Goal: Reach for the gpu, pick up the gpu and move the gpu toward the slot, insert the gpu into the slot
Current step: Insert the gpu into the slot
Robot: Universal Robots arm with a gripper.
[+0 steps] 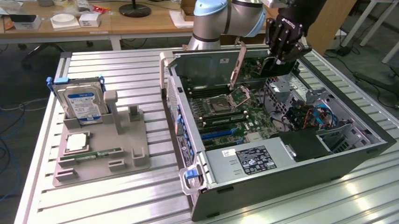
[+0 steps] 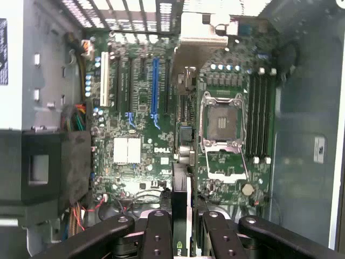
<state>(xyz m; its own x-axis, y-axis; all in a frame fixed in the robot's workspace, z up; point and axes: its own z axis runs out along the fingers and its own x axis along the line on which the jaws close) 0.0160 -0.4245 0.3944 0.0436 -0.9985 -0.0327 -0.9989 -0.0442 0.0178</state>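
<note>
My black metal gripper (image 2: 182, 218) is pinching the thin dark gpu card (image 2: 180, 189) edge-on; I am holding it directly beneath me, above the green motherboard (image 2: 140, 108) inside the open grey computer case (image 1: 281, 184).

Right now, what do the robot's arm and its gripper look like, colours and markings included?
The silver-grey tubular arm has rounded joints with pale blue caps. The black metal gripper carries small white lettering on its body. Its fingers are black jointed link bars with round pivot pins.
</note>
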